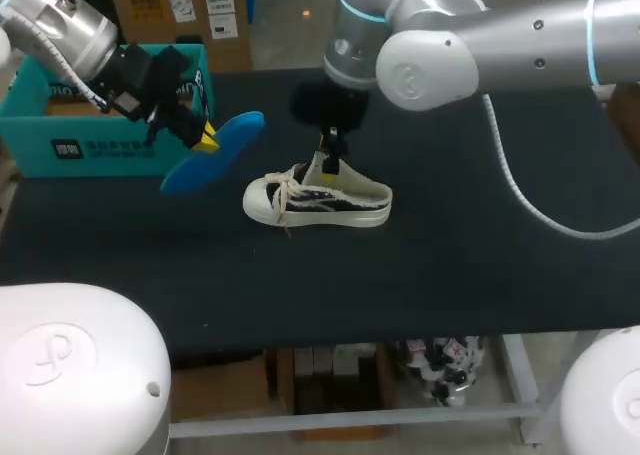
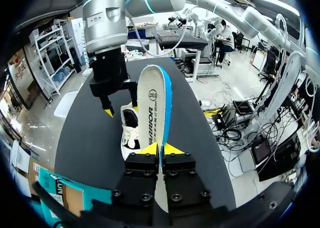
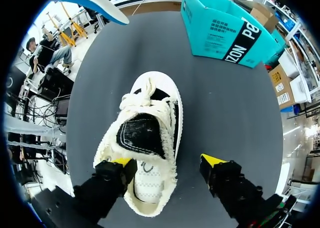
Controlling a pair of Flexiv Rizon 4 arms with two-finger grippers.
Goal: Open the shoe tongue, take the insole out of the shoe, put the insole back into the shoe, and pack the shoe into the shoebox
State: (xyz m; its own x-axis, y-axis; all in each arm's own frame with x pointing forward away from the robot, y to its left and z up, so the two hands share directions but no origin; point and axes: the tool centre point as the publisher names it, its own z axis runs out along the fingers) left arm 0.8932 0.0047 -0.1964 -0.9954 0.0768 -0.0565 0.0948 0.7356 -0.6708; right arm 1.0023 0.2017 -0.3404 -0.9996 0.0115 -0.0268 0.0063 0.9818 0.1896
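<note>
Holding blue-and-white insole (image 1: 215,153) aloft in clamped left gripper (image 2: 161,149); reaching for cream canvas sneaker (image 1: 320,200) with wide-open right gripper (image 3: 167,163), one finger at heel opening. Yet to reinsert, pack into teal cardboard shoebox (image 1: 60,145).

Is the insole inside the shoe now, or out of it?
Out. The left gripper is shut on the blue insole, in the air beside the shoe on the table.

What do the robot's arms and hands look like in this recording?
Both arms are rounded silver-grey tubes. The right arm has light blue rings at its joints and trails a white coiled cable; the left arm looks the same metal grey. The left hand and right hand are black and blocky, each with two yellow-tipped fingers.
</note>
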